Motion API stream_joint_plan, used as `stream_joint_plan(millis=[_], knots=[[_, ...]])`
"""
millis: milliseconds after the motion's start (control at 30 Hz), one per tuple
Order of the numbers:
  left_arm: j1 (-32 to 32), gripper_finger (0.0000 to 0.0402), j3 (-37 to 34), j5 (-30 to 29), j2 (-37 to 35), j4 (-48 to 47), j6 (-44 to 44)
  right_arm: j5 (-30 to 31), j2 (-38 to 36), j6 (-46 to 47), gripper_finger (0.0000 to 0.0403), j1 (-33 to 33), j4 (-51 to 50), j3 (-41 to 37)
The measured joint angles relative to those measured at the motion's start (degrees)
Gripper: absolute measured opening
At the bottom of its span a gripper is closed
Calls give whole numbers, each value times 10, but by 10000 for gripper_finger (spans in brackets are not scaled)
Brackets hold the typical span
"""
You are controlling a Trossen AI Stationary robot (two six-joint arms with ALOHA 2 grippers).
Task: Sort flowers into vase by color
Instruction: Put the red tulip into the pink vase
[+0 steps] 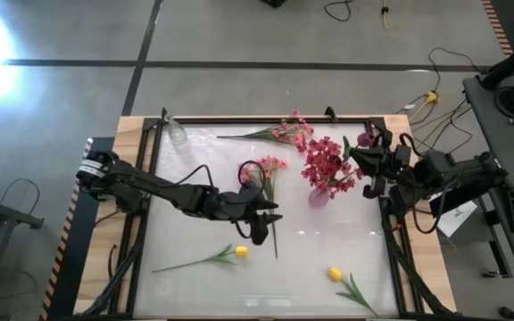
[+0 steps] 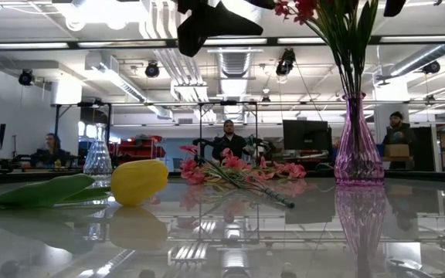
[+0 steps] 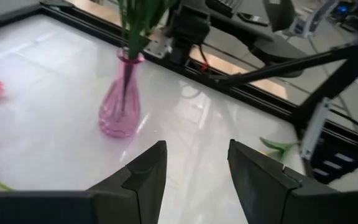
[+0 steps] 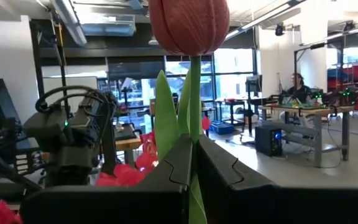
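While left pincer (image 3: 194,171) gapes, right pincer (image 4: 193,165) clamps maroon bud (image 4: 188,25)

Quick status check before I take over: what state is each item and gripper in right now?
Pink vase: upright, holding red sprays.
Clear vase: empty, at the far left corner.
Pink sprays: lying flat on the table.
Yellow tulips: lying flat, near edge.
Maroon bud: stem clamped, held up.
Left gripper: open, empty, above the table.
Right gripper: shut on the bud's stem.

Overhead looking down; table-level looking across, both sharing pink vase (image 1: 319,195)
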Motion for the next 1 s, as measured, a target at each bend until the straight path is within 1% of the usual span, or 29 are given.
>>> stream_joint_plan(millis=[200,533,733,833,900,1000], knots=[[14,160,0,-8,0,-4,9,-28,-11,2,11,0,-16,-15],[35,160,0,12,-3,-5,9,-30,-10,23,11,0,-127,-15],[38,160,0,12,-12,-40,-1,-30,-11,61,11,0,-195,-15],[38,160,0,12,-17,-73,-18,-30,-10,70,12,0,-227,-15],[38,160,0,12,-20,-95,-39,-30,-10,76,21,0,-244,-15],[38,160,0,13,-20,-124,-73,-30,-10,100,51,0,-270,-14]])
